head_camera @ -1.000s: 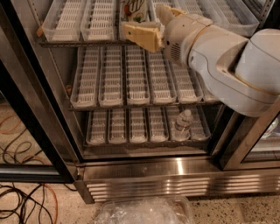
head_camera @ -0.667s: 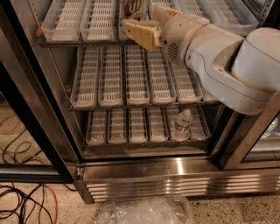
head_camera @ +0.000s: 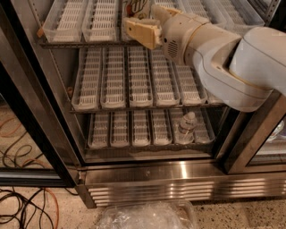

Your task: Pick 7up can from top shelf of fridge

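Observation:
The 7up can (head_camera: 136,6), whitish with green lettering, stands upright in a lane tray of the top shelf (head_camera: 71,22) of the fridge (head_camera: 147,176), cut off by the picture's upper edge. My gripper (head_camera: 141,18) reaches in from the right at the can, its tan part just below and in front of the can. The white arm (head_camera: 223,53) covers the right part of the top and middle shelves.
A small clear water bottle (head_camera: 185,127) stands on the bottom shelf at the right. The middle shelf (head_camera: 129,80) holds only white slotted trays. A black door frame (head_camera: 31,120) stands at the left. Cables (head_camera: 22,210) and a crumpled plastic sheet (head_camera: 147,217) lie on the floor.
The gripper and arm have shifted slightly up and to the left, closer in on the can. The can stays on the top shelf.

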Robot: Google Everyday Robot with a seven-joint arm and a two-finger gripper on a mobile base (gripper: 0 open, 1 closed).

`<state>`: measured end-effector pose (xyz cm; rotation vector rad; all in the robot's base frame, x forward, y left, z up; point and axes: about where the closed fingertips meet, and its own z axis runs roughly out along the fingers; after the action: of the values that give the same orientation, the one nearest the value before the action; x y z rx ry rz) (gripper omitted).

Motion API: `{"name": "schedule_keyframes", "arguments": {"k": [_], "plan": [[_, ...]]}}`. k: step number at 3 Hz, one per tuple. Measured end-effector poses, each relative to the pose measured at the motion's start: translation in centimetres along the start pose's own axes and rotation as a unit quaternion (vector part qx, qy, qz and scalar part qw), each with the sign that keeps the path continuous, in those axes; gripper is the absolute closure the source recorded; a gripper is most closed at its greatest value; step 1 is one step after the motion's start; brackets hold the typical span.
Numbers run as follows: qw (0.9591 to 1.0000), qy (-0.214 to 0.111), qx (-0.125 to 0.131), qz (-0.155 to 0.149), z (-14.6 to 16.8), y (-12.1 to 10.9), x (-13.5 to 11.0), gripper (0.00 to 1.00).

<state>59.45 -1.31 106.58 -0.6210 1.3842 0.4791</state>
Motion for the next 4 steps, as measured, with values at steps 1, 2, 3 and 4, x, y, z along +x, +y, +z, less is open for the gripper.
{"name": "schedule_keyframes", "arguments": {"k": [1,2,3,4], "plan": [[1.0,-0.002,0.001,0.002,0.7,-0.7,0.1,0.4],[1.0,-0.005,0.002,0.004,1.2,-1.5,0.3,0.41],[1.0,-0.004,-0.004,0.005,3.6,-2.6,0.2,0.42],[1.0,-0.001,-0.007,0.006,4.6,-2.5,0.2,0.42]]}}
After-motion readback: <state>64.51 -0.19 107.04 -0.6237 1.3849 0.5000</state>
